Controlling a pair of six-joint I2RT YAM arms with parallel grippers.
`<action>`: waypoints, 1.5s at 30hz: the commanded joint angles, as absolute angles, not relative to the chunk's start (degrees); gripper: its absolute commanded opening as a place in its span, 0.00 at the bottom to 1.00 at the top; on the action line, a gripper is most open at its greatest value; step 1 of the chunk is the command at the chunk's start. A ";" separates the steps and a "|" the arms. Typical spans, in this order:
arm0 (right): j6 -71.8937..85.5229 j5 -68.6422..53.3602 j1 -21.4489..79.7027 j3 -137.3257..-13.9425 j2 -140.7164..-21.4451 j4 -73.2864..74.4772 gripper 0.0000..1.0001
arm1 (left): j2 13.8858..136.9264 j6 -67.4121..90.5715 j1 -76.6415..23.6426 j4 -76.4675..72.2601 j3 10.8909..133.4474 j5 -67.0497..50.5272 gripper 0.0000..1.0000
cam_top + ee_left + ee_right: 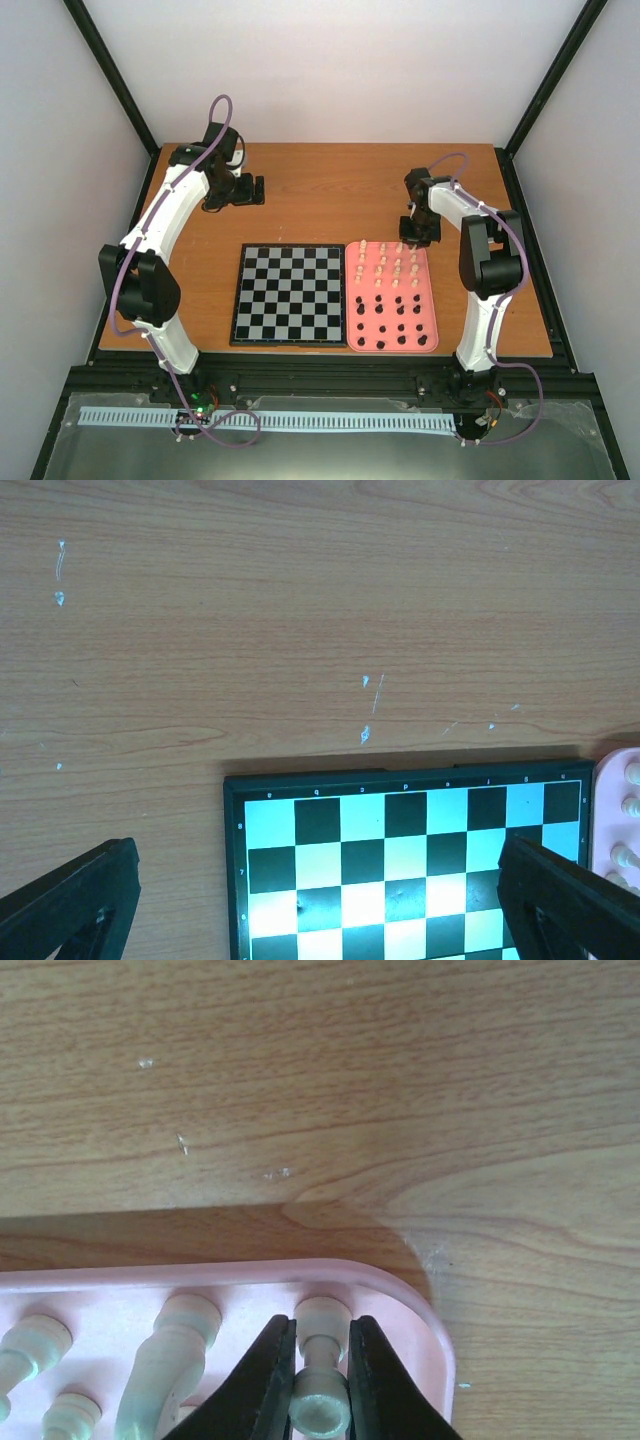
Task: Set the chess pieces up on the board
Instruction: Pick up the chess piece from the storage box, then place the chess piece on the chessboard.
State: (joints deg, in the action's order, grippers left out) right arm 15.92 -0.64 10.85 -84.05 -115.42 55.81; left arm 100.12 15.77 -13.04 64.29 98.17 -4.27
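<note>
The board lies flat at the table's middle with no pieces on it; its far left corner shows in the left wrist view. Cream chess pieces and black chess pieces stand in the pink tray right of the board. My right gripper is over the tray's far right corner. In the right wrist view it is shut on a cream piece that stands in the tray's corner. My left gripper is open and empty, above the table beyond the board's far left corner.
More cream pieces stand close to the left of the held one. The tray's edge and cream pieces show at the right of the left wrist view. Bare wooden table lies beyond the board and the tray.
</note>
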 commanded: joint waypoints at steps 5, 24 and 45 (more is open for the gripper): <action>16.84 1.16 10.37 -88.83 -110.99 60.42 0.03 | 100.15 15.64 -13.45 63.89 99.12 -4.08 1.00; 18.64 -0.87 33.09 -111.77 -115.68 73.32 0.03 | 98.42 16.93 -13.45 65.00 97.52 -1.56 1.00; 15.21 -4.32 38.13 -116.33 -129.91 72.12 0.07 | 98.14 17.40 -13.45 65.67 97.11 0.28 1.00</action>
State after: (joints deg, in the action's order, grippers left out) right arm 16.05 -4.05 36.95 -113.40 -128.33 71.11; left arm 99.88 16.75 -13.04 64.53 96.68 -0.14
